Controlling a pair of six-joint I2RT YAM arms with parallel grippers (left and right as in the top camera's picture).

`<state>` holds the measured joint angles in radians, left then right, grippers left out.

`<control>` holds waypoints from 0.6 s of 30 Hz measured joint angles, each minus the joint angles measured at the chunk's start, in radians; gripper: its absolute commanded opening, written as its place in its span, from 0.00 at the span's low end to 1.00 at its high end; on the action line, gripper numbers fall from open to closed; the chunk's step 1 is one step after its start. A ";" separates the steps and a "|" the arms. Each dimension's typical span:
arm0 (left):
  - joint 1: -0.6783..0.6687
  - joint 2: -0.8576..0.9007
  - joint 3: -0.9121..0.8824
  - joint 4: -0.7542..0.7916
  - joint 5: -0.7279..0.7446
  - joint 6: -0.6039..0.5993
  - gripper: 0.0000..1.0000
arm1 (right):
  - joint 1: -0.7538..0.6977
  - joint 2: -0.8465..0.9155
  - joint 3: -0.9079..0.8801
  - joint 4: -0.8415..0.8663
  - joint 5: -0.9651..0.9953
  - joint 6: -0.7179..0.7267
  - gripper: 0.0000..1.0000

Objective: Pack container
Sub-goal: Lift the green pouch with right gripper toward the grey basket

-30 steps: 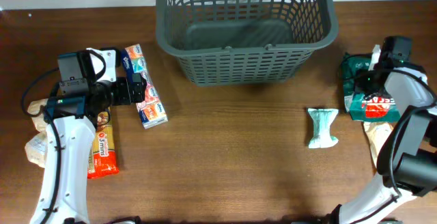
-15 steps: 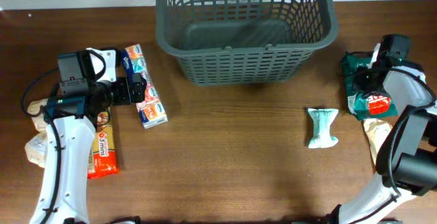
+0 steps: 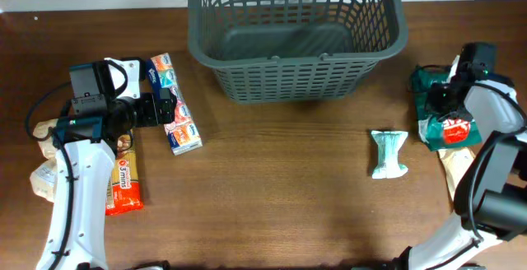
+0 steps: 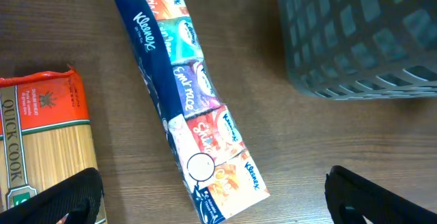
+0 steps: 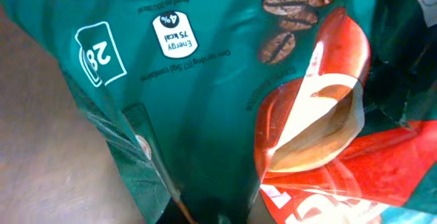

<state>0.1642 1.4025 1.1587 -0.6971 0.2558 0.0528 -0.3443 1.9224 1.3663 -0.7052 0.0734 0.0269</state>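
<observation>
Over the last second the green coffee bag (image 3: 445, 127) has tilted under your right tool (image 3: 450, 90), which now grips it, suggesting a first pick, while the left tool (image 3: 161, 109) gapes wide; the container (image 3: 296, 82), dark grey, latticed and empty, stands far-centre on the desk (image 3: 288, 208).

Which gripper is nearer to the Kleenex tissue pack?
Left. The left gripper hovers over the Kleenex pack, fingers open; the right gripper is far away, at the green coffee bag.
</observation>
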 measured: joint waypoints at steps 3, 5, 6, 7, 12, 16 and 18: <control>0.000 0.000 0.000 0.000 0.000 0.000 0.99 | 0.000 -0.024 0.005 -0.025 -0.012 0.008 0.04; 0.000 0.000 0.000 0.000 0.000 0.000 0.99 | -0.001 -0.048 0.021 -0.047 -0.022 0.018 0.04; 0.000 0.000 0.000 0.000 0.000 0.000 0.99 | -0.001 -0.056 0.028 -0.054 -0.025 0.019 0.04; 0.000 0.000 0.000 0.000 0.000 0.000 0.99 | -0.001 -0.065 0.039 -0.062 -0.027 0.021 0.04; 0.000 0.000 0.000 0.000 0.000 0.000 0.99 | -0.001 -0.092 0.121 -0.122 -0.042 0.025 0.04; 0.000 0.000 0.000 0.000 0.000 0.000 0.99 | -0.001 -0.092 0.189 -0.165 -0.042 0.026 0.04; 0.000 0.000 0.000 0.000 0.000 0.000 0.99 | -0.001 -0.092 0.230 -0.192 -0.041 0.026 0.04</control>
<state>0.1642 1.4025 1.1587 -0.6971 0.2558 0.0528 -0.3450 1.8305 1.5959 -0.8974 0.0322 0.0525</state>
